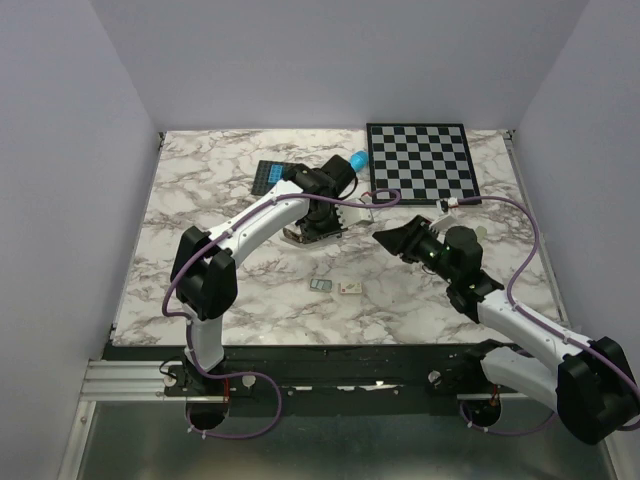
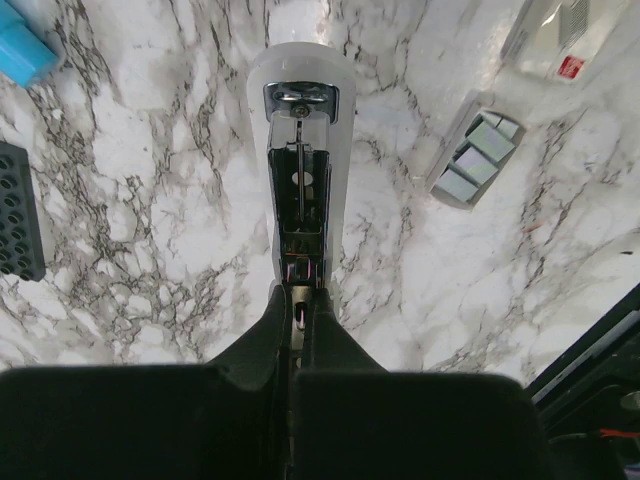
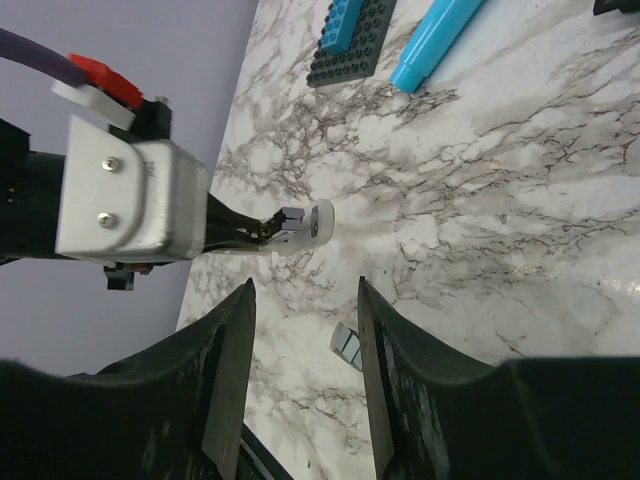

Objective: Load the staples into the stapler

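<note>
- Marble table (image 1: 200, 215), top view: the left claw (image 1: 316, 222) is clenched on the stapler (image 1: 304, 237) near the centre. The staples (image 1: 320, 286) lie on the table at the stapler's 6 o'clock, apart from it. The right claw (image 1: 386, 238) hangs at its 3 o'clock.
- Left wrist: the left claw (image 2: 298, 300) pinches the near end of the stapler (image 2: 300, 150), which points to 12 o'clock with its metal rail bared. The staples (image 2: 477, 152) sit at its 3 o'clock, untouched.
- Right wrist: the right claw (image 3: 305, 370) is released and carries nothing. The staples (image 3: 347, 345) show low between its fingers, down on the table. The stapler (image 3: 300, 225) is at their 12 o'clock, gripped by the left claw (image 3: 240, 232) coming in from 9 o'clock.
- Step in hand, as I judge it: opening the stapler with the left claw while the right claw waits.
- The next move calls for the left claw to let go of the stapler, while the right claw stays where it is.
</note>
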You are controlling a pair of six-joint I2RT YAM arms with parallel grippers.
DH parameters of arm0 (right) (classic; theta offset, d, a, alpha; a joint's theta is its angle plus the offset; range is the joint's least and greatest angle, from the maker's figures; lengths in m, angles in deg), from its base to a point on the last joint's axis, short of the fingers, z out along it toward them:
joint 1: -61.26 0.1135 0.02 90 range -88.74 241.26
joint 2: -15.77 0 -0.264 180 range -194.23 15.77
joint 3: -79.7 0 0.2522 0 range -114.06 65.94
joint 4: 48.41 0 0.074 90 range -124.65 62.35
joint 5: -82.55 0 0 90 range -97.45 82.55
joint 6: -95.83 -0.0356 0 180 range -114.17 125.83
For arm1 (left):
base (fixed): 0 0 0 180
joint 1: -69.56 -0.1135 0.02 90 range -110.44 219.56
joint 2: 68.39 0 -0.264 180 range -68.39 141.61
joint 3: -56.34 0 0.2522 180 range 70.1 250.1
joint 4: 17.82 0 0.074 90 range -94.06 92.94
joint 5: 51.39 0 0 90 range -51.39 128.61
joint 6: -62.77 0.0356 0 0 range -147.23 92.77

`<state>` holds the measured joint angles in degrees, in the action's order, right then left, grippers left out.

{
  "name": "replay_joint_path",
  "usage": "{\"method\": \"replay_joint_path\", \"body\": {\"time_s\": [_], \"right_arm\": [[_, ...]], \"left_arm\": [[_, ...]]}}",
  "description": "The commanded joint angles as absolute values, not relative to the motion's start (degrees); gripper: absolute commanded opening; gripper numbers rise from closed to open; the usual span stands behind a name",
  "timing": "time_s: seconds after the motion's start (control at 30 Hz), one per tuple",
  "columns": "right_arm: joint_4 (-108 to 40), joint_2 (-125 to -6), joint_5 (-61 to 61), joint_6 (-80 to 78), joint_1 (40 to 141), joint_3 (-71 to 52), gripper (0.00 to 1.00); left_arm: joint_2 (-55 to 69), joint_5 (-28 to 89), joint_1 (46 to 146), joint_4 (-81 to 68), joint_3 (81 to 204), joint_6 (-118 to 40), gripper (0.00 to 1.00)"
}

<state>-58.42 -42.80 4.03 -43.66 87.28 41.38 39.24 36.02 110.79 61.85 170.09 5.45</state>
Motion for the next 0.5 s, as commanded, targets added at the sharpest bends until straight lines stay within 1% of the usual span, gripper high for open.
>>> {"method": "replay_joint_path", "body": {"time_s": [0.0, 0.23, 0.47], "right_arm": [[-58.29, -42.86, 2.48, -42.25, 87.01, 43.00, 0.53], [-57.94, -43.38, 1.42, -41.37, 87.10, 43.26, 0.53], [-58.03, -44.88, 1.60, -41.02, 87.10, 43.09, 0.53]], "left_arm": [[42.17, 42.03, 110.34, 63.96, 168.36, 9.85, 0.00], [49.64, 44.85, 110.34, 66.34, 170.82, 9.07, 0.00], [51.76, 45.99, 110.69, 66.34, 170.12, 9.42, 0.00]]}}
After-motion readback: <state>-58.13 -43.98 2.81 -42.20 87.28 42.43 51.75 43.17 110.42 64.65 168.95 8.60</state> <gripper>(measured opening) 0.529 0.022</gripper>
